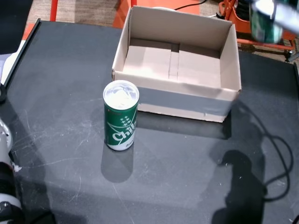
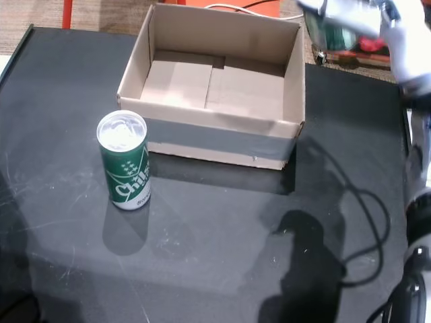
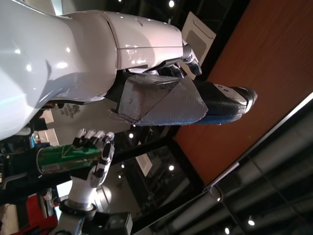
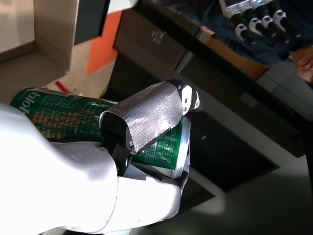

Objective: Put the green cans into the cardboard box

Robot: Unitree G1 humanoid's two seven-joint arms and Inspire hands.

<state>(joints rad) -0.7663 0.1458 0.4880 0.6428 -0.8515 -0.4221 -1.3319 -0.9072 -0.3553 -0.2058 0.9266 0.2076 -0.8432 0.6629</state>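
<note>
Right hand (image 4: 132, 161) was closed around a green can (image 4: 54, 122), lying sideways in the grip; a thumb wrapped in silver tape (image 4: 146, 120) pressed across the can's side. In both head views the right hand (image 2: 363, 23) appeared blurred at the upper right, raised beyond the far right corner of the cardboard box (image 2: 222, 145), with the held can (image 1: 264, 25) a green smear. Whether it was over the box or just outside its wall could not be told.

Left hand (image 3: 161, 100): only a taped part and dark fingertips showed in the left wrist view, nothing between them; how far open could not be told. That view also caught the right hand (image 3: 95, 154) from afar, fingers curled over the can (image 3: 63, 159).

Box (image 1: 187, 105) sat open at the far middle of the dark worktop (image 1: 187, 172), inside empty, grey tape along its near wall. A second green can (image 1: 121, 115) stood upright on the worktop just beside the box's near left corner, not touching it, seen in both head views (image 2: 124, 160).
</note>
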